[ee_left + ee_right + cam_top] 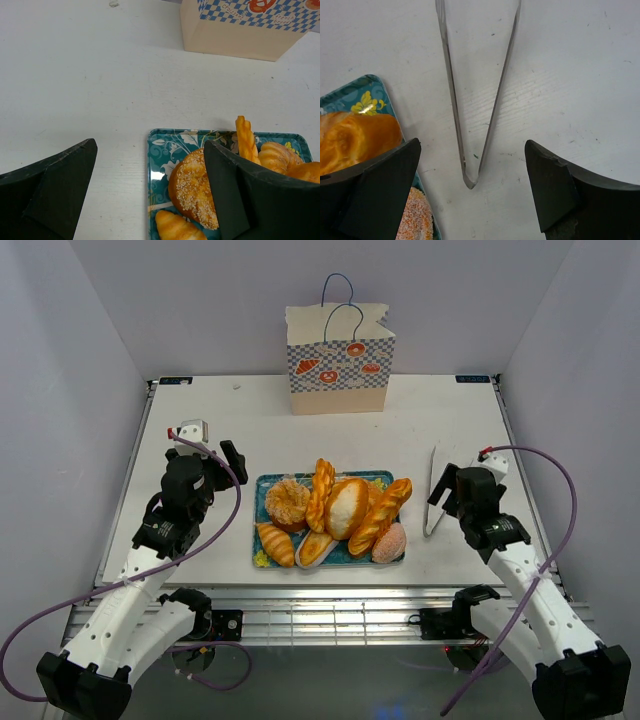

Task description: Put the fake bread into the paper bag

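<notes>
**Bread on tray, bag at far edge, both grippers wide open**

Bread (335, 512) is piled on a teal floral tray (262, 486) in the middle of the white table (200, 425), toward the near side. On the tray:
- sesame bun (288, 502), far left
- croissant (277, 543), near left
- twisted loaf (321, 490), leaning across the middle
- big round bun (347, 506), centre
- long baguette (385, 512), diagonal on the right
- pink-topped bun (389, 543), near right corner

The pieces touch and overlap. None of the bread is in the bag.

Bag (340, 360) stands upright at the far edge, about centre. Its mouth faces up, its blue handles are raised, and it is well apart from the tray.

Left gripper (150, 147) hovers just left of the tray's far left corner. Its fingers (55, 185) are spread wide with nothing gripped. Its wrist view looks over that corner toward the bag.

Right gripper (472, 145) is to the right of the tray, its fingers (375, 195) also spread wide and holding nothing. Metal tongs (451, 90) lie flat on the table just right of the tray, joined end near, arms opening toward the far side. In the wrist view the joined end lies in the gap between the fingers, touching neither. The fingertips do not touch the table.
</notes>
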### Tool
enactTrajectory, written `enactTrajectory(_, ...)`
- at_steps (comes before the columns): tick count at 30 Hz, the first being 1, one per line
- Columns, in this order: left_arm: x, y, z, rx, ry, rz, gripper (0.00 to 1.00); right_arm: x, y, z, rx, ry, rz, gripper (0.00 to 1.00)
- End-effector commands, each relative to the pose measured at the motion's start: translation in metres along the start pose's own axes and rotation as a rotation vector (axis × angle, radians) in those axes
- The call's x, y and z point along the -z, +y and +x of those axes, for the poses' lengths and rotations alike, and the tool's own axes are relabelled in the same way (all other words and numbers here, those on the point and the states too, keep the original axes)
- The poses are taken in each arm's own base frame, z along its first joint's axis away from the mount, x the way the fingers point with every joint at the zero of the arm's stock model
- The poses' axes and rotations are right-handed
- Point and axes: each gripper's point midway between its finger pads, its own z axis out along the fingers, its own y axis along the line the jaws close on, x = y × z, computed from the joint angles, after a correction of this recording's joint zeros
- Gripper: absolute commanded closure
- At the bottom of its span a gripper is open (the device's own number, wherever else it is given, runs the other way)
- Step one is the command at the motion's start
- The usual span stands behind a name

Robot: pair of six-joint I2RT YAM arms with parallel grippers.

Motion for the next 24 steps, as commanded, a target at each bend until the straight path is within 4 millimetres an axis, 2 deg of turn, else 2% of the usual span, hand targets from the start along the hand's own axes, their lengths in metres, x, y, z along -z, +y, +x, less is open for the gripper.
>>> enactTrajectory(1,0.006,-0.004,-0.017,0.014,-0.035,0.013,0.02,-0.011,-0.003,0.016,0.031,0.072,0.027,0.10)
enactTrajectory(14,0.006,-0.012,-0.017,0.018,-0.025,0.055,0.02,-0.054,0.004,0.071,0.104,0.268,0.011,0.10)
enactTrajectory(20,0.010,-0.016,-0.019,0.022,-0.029,0.080,0.02,-0.077,0.008,0.078,0.113,0.291,0.003,0.10)
enactTrajectory(24,0.014,-0.017,-0.022,0.031,-0.042,0.091,0.02,-0.091,0.007,0.076,0.136,0.292,0.034,0.10)
